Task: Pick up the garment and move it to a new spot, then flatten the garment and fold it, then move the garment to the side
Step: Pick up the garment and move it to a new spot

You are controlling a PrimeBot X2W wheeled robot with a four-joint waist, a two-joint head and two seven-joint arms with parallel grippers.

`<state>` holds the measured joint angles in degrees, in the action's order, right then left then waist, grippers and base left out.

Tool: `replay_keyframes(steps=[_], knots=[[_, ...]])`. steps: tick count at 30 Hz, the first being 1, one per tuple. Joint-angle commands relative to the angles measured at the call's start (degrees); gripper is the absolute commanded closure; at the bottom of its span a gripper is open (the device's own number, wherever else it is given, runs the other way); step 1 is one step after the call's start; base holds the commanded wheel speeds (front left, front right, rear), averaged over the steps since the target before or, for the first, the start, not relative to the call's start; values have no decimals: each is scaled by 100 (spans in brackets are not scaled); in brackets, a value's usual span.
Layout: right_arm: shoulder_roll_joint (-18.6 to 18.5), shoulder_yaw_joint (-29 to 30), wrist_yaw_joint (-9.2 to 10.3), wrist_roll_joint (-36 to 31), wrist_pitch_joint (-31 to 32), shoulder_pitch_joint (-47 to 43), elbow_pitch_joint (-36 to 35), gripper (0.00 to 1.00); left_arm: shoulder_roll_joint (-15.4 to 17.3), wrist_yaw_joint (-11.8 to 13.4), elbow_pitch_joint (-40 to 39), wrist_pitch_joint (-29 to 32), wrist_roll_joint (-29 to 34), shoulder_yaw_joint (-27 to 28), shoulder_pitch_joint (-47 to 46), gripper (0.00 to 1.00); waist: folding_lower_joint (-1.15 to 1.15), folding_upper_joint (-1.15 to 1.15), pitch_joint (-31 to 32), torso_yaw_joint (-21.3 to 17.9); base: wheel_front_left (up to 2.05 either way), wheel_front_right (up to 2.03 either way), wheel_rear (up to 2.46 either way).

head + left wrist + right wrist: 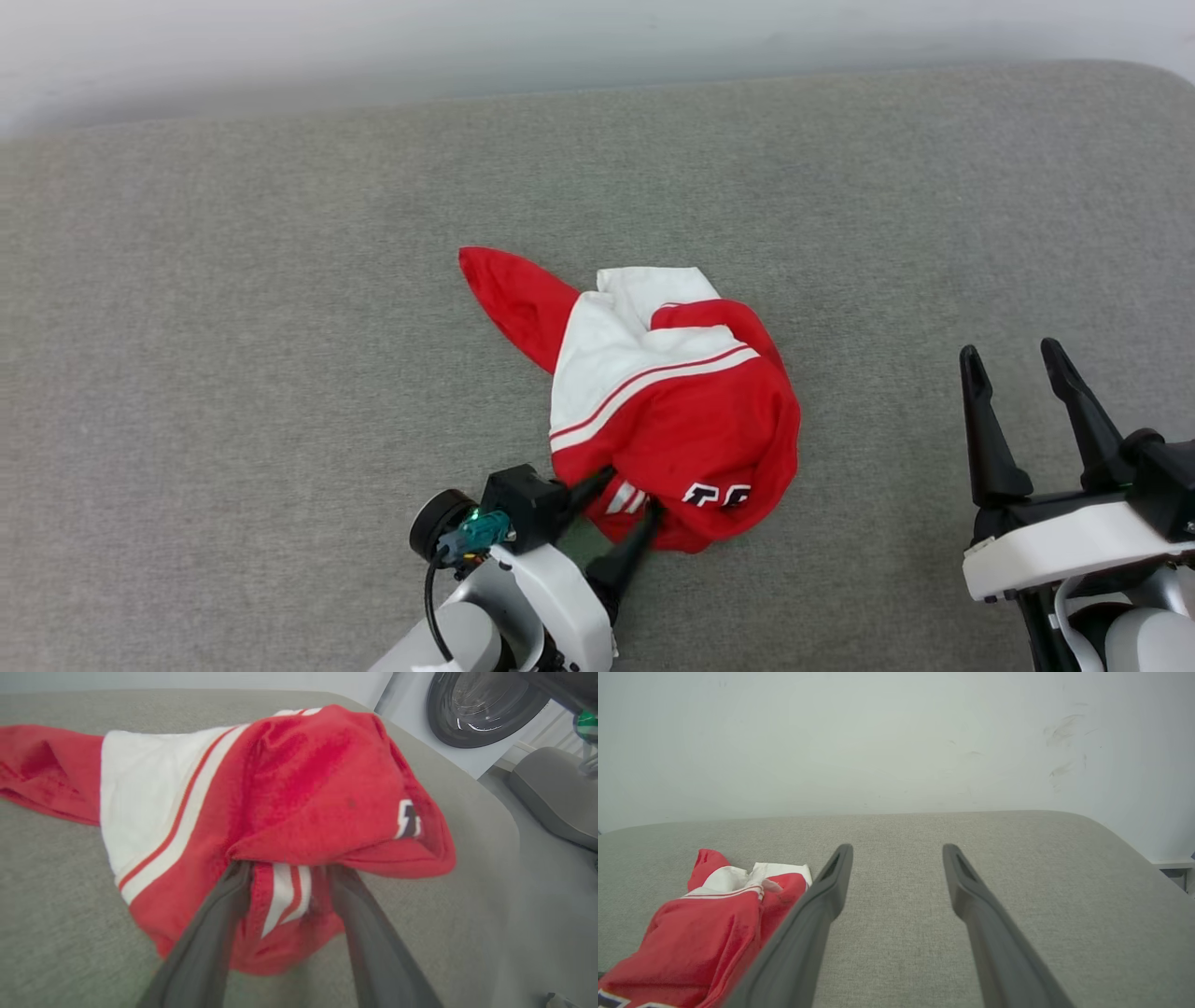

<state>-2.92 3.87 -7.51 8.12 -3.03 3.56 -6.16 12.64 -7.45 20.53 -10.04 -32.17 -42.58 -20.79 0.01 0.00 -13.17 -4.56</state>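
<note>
Grey woven pad (1017, 882), rounded corner, beneath and ahead of the right gripper (898, 848); pale scuffed wall (878, 742) beyond it; round dark washer door (481, 709) beyond the left gripper (289, 868), rightward.

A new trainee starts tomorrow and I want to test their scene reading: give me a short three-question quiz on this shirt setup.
1. True or false: the right gripper is open, with nothing between its fingers.
2. The garment on the grey surface lies: A spread flat; B crumpled in a heap; C neatly folded.
3. Which gripper's fingers reach into the garment?
Key: 1 true; 2 B; 3 the left gripper.
</note>
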Motion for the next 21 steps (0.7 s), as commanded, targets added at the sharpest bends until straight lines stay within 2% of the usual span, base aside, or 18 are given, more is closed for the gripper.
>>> replay_keyframes(steps=[1, 8, 15, 21], knots=[[6, 13, 4, -21, -23, 53, 14, 0, 44, -1, -33, -118, 63, -40, 1, 0, -1, 0, 51, 85, 0, 0, 0], [6, 82, 4, -84, 75, -109, 28, 0, 123, 149, -401, -440, 344, 47, 73, 0, -1, 0, 439, 327, 0, 0, 0], [7, 110, 4, -85, 207, -308, -28, 0, 240, 554, -886, -514, 431, 547, 328, 0, -1, 0, 805, 521, 0, 0, 0], [6, 101, 4, -51, 304, -481, -73, 0, 355, 979, -1145, -519, 415, 1279, 677, 0, -1, 0, 1072, 594, 0, 0, 0]])
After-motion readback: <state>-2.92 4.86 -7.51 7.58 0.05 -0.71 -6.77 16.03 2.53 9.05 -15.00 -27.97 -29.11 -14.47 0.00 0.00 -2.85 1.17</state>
